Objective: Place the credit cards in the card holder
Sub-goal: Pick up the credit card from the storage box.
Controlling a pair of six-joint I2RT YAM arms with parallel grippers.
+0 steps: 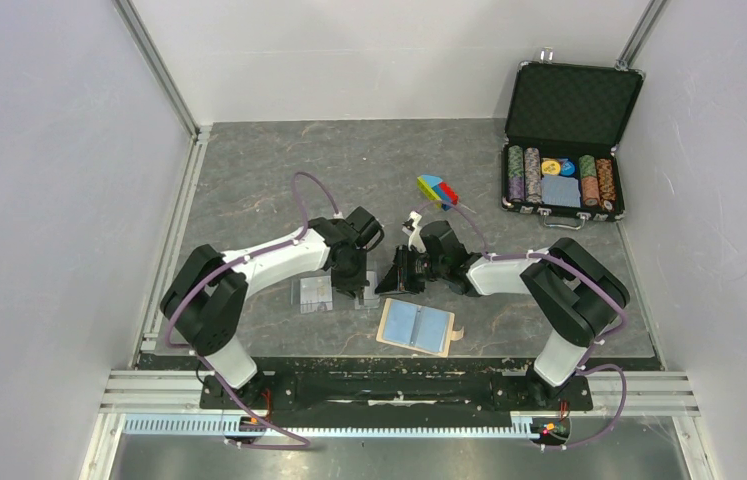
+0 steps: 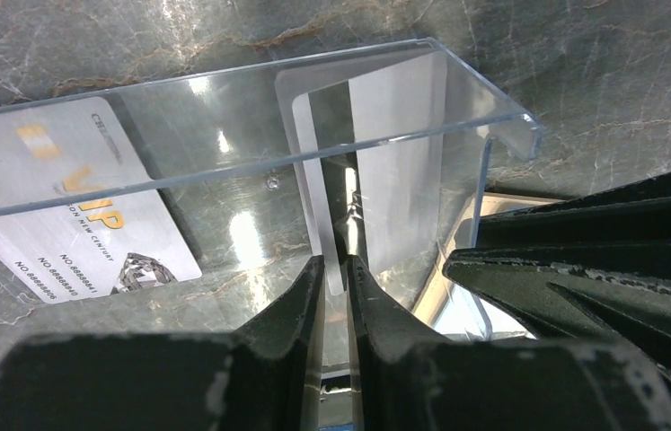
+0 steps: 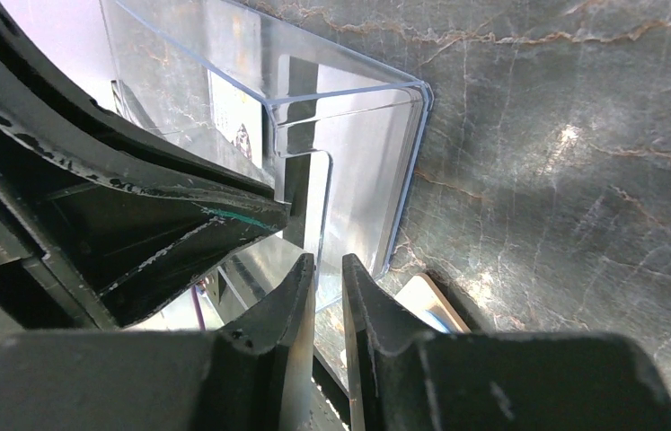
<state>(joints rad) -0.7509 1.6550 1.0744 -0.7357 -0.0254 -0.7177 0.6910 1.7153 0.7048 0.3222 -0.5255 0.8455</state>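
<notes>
Card (image 2: 394,135) lies flat beneath left gripper (image 2: 336,262) fingers; right gripper (image 3: 325,262) pinches a thin sheet (image 3: 315,211), unclear which. It should lift straight, clearing tray (image 2: 511,126).

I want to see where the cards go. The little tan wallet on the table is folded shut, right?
No. The tan card holder on the table lies open, not shut, its light blue pocket panels facing up. The top external view shows it.

The tan card holder (image 1: 416,327) is lying open, lower centre. One VIP credit card (image 2: 71,215) is lying flat at left. A second credit card (image 2: 324,206) is lying flat, centre.
</notes>
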